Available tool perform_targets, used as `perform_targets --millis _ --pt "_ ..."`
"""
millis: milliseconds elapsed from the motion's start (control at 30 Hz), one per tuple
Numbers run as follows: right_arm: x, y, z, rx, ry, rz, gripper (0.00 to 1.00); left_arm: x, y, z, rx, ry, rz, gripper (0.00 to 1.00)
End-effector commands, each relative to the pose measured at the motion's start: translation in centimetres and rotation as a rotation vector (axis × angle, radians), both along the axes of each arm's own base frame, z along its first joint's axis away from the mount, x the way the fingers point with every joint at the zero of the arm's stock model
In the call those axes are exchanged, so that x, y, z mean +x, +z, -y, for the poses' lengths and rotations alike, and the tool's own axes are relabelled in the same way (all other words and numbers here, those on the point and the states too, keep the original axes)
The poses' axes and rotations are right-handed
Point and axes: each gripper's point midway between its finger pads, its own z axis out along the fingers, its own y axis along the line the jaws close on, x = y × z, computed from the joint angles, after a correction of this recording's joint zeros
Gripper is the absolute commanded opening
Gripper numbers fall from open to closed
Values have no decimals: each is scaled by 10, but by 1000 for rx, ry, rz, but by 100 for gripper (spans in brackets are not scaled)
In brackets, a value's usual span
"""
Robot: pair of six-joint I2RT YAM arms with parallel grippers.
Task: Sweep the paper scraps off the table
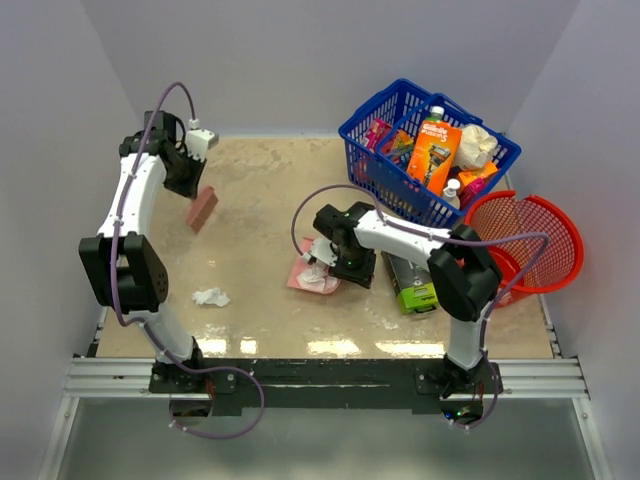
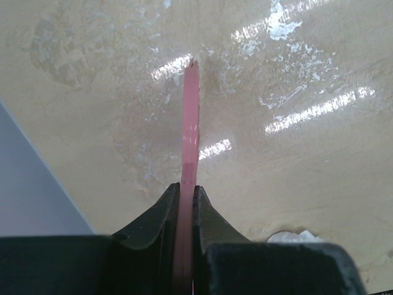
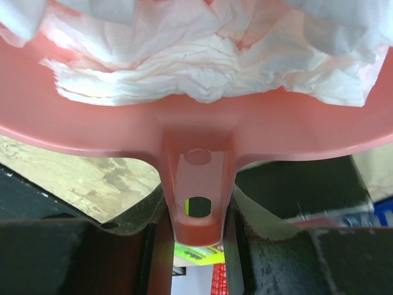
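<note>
My right gripper [image 3: 198, 212] is shut on the handle of a pink dustpan [image 3: 196, 132]. Crumpled white paper scraps [image 3: 202, 74] fill the pan. From above, the dustpan [image 1: 304, 277] lies near the middle of the table [image 1: 260, 180], with scraps [image 1: 317, 273] in it and the right gripper [image 1: 331, 267] at its right side. One loose paper scrap [image 1: 211, 297] lies on the table at the front left; it also shows in the left wrist view as a white scrap [image 2: 288, 236]. My left gripper [image 2: 186, 192] is shut on a flat pink sweeper [image 2: 191, 123], seen edge-on. The sweeper [image 1: 202, 208] hangs over the table's left back part.
A blue basket [image 1: 372, 165] full of packages stands at the back right. A red mesh basket [image 1: 545, 235] sits at the right edge. A green box [image 1: 413, 287] lies just right of the right gripper. Grey walls close in the left, back and right sides.
</note>
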Motion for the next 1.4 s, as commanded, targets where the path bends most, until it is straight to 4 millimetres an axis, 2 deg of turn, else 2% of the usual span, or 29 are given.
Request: perform_targets --millis 0,67,167,200,267,300,367,467,533,567,600,667,700,767,800,933,967,1000,1067,1133,1200,1233,1333,1367 --pt "21 44 -14 118 -28 127 0 1 -5 4 -37 12 7 0" --pt "24 56 -18 155 -38 142 0 -1 -10 10 -67 5 -9 0" --pt "38 87 -30 261 -90 188 0 0 -16 16 -104 23 -28 0" --pt "54 109 -30 305 -132 227 0 0 -16 17 -115 31 -30 0" --pt "65 126 -39 389 -186 219 0 0 -19 21 -135 26 -41 0" --pt "81 145 -36 426 -213 262 0 0 -21 21 -138 27 -47 0" --pt "94 157 -32 439 -231 297 0 0 -23 23 -146 26 -55 0" --pt "119 186 -24 477 -273 370 0 3 -24 25 -162 26 -57 0" --pt "132 196 -12 482 -316 402 0 5 -24 27 -175 24 -56 0" --pt "139 212 -10 507 -333 440 0 7 -23 29 -189 23 -55 0" --pt "148 217 2 504 -369 461 0 7 -23 30 -198 20 -53 0" --pt "158 231 13 521 -417 503 0 9 -22 37 -235 9 -54 0" --pt "167 243 26 526 -455 546 0 10 -22 38 -244 12 -52 0" --pt "173 255 38 539 -494 587 0 13 -23 47 -270 2 -58 0" --pt "179 260 51 528 -524 621 0 13 -23 51 -279 -8 -65 0" --pt "185 272 86 496 -605 696 0 14 -20 73 -328 -69 -66 0" --pt "186 274 92 493 -624 708 0 14 -18 84 -367 -99 -72 0" --pt "188 276 107 485 -660 722 0 13 -17 88 -381 -118 -76 0" --pt "187 283 124 484 -695 745 0 13 -20 93 -366 -132 -86 0" --pt "184 287 148 464 -741 761 0 11 -24 114 -329 -198 -89 0" --pt "176 294 173 441 -789 783 0 12 -26 123 -296 -239 -80 0" --pt "174 295 182 429 -804 791 0 14 -25 135 -289 -273 -68 0" --pt "158 302 214 392 -863 821 0 19 -25 156 -285 -321 -50 0" --pt "153 298 222 367 -881 817 0 21 -25 162 -301 -330 -53 0"
